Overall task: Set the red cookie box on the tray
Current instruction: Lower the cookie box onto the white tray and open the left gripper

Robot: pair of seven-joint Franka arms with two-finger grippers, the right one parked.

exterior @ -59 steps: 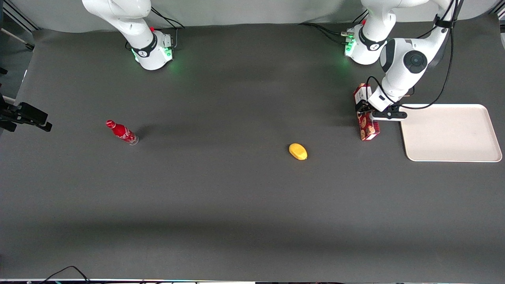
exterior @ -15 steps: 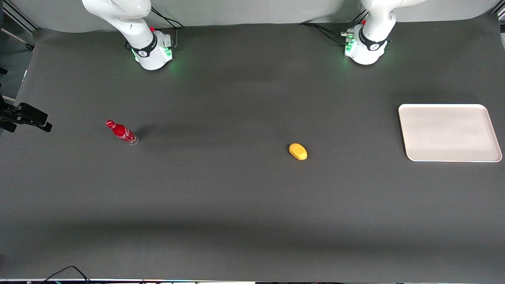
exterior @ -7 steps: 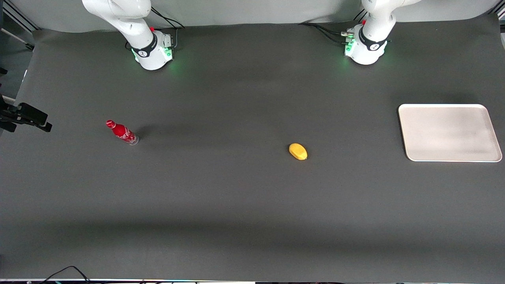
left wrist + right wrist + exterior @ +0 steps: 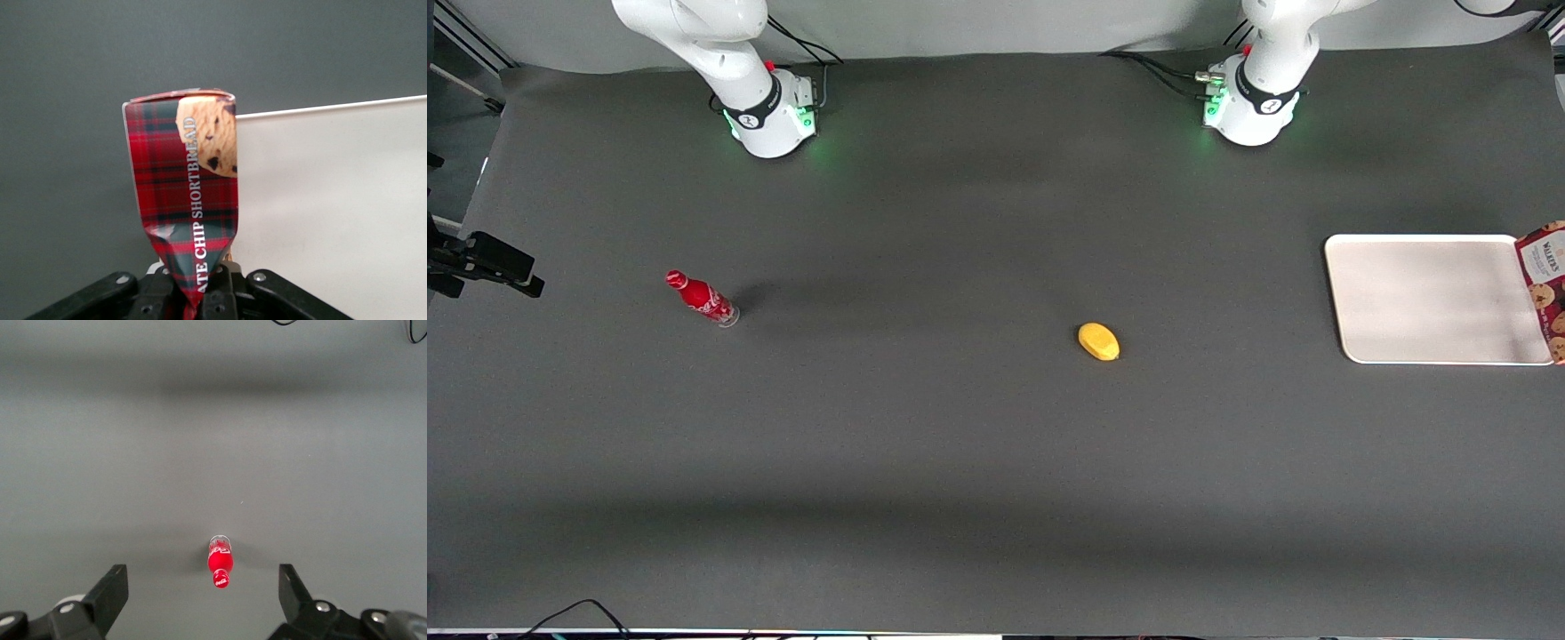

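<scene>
The red cookie box [image 4: 190,193] is a tartan carton with a cookie print, and my left gripper [image 4: 197,285] is shut on its crumpled lower end. The box hangs in the air, partly over the off-white tray [image 4: 333,200] and partly over the dark table. In the front view only part of the cookie box [image 4: 1547,289] shows, at the picture's edge, over the tray's [image 4: 1423,298] end toward the working arm's end of the table. The gripper itself is outside the front view.
A yellow fruit-like object [image 4: 1098,341] lies mid-table, nearer the front camera than the tray's middle. A small red soda bottle [image 4: 703,299] stands toward the parked arm's end. The working arm's base [image 4: 1249,107] sits farther from the camera than the tray.
Four seconds ago the gripper held the box on the table beside the tray. The box then left the front view; it now reappears at the picture's edge over the tray's end.
</scene>
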